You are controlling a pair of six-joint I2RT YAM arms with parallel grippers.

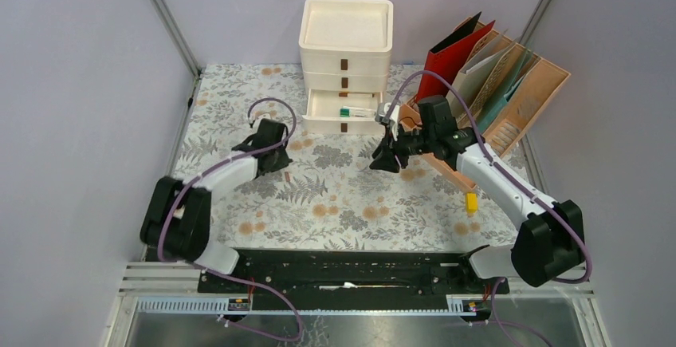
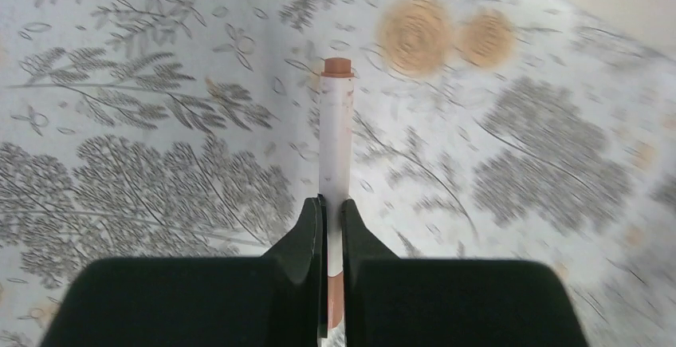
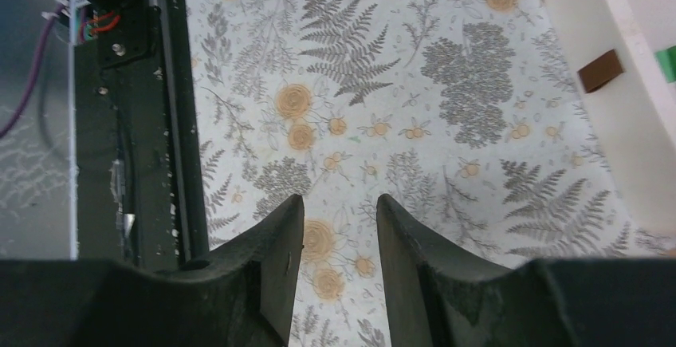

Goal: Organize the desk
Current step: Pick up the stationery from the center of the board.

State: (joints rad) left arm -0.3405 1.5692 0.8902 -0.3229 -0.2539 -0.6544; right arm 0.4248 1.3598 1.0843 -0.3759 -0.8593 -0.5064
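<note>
Claws, two: left claw [image 2: 333, 203] clamps one white marker [image 2: 336, 132]; right claw [image 3: 339, 203] hangs half-parted, empty.

Two arms, white links with black joints: left arm [image 1: 227, 173], right arm [image 1: 498, 179]. Purple cable [image 1: 267, 108] looping at 12 o'clock of each wrist, more trailing at 6 o'clock of bases. Left gripper [image 2: 333, 203], right gripper [image 3: 339, 203]: matte black wedge fingers. Black rail [image 1: 343, 271], small screws, red wires at ends.
</note>
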